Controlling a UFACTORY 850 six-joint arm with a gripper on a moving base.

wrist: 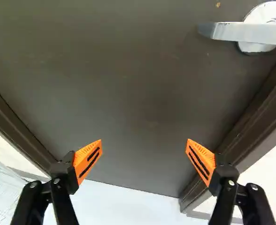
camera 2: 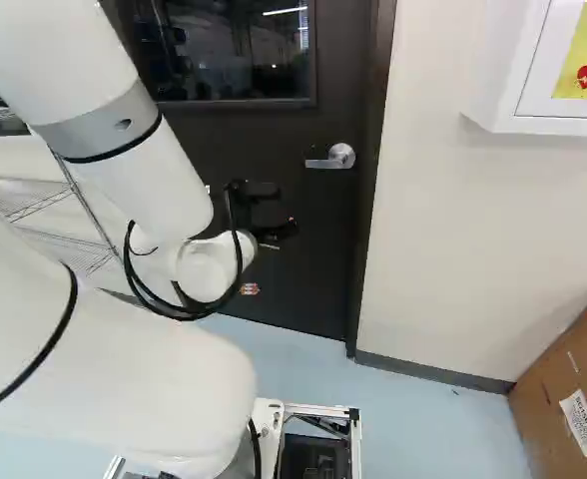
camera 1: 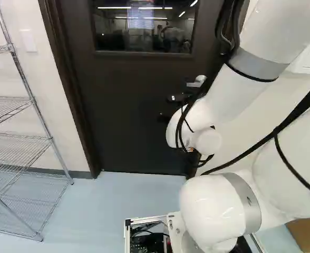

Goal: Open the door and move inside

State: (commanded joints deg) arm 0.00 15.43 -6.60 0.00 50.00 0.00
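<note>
The door (camera 2: 323, 259) stands shut at the far side, its dark frame (camera 2: 369, 190) along the left and right edges; its silver handle (camera 2: 341, 157) sits by the right edge. Left of and below the handle, the gripper (camera 2: 287, 210) faces the door, jaws released, wide apart. To the right, a cabinet (camera 2: 493, 85) hangs above a cardboard box (camera 2: 548, 399); their insides are hidden. Wire shelves (camera 1: 50, 138) stand left. Pale blue floor (camera 1: 139, 190) reaches the door.

Bright light, streaky glare in window (camera 1: 144, 32)
</note>
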